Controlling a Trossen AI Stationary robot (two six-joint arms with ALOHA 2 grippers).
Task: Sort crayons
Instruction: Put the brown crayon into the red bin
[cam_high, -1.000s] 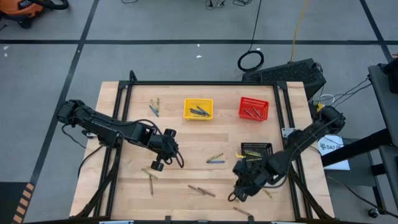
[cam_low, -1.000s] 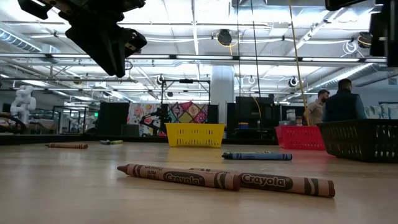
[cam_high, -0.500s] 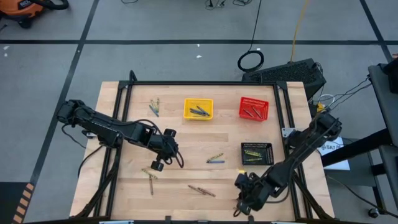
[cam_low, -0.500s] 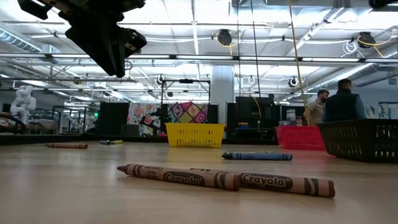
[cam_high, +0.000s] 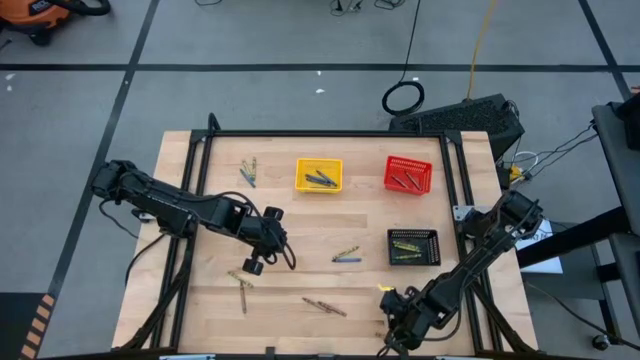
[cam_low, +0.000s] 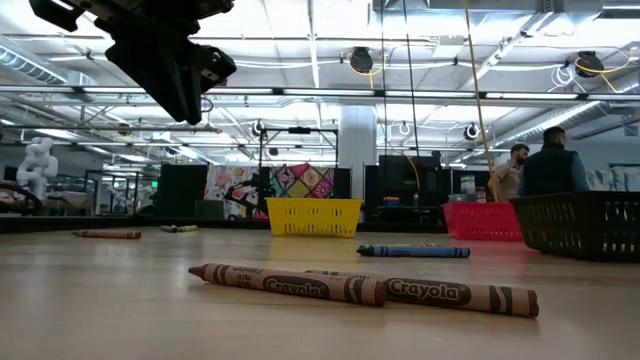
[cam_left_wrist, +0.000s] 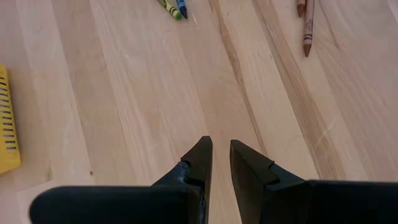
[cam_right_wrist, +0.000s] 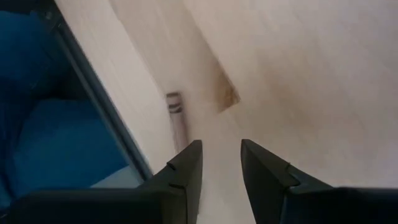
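Sorting partly done: 3 baskets hold crayons (cam_high: 320, 179); several remain loose on the table (cam_high: 300, 230). Left gripper (cam_left_wrist: 220, 163) hovers mid-left, narrowly parted, empty. Right gripper (cam_right_wrist: 217, 163) parted, empty, above a near-edge brown crayon (cam_right_wrist: 177, 118).

Two black jointed arms with loose black cables. Left gripper (cam_left_wrist: 221, 158) and right gripper (cam_right_wrist: 217, 165): matte black wedge fingers, tapered tips, small notch along each top edge.
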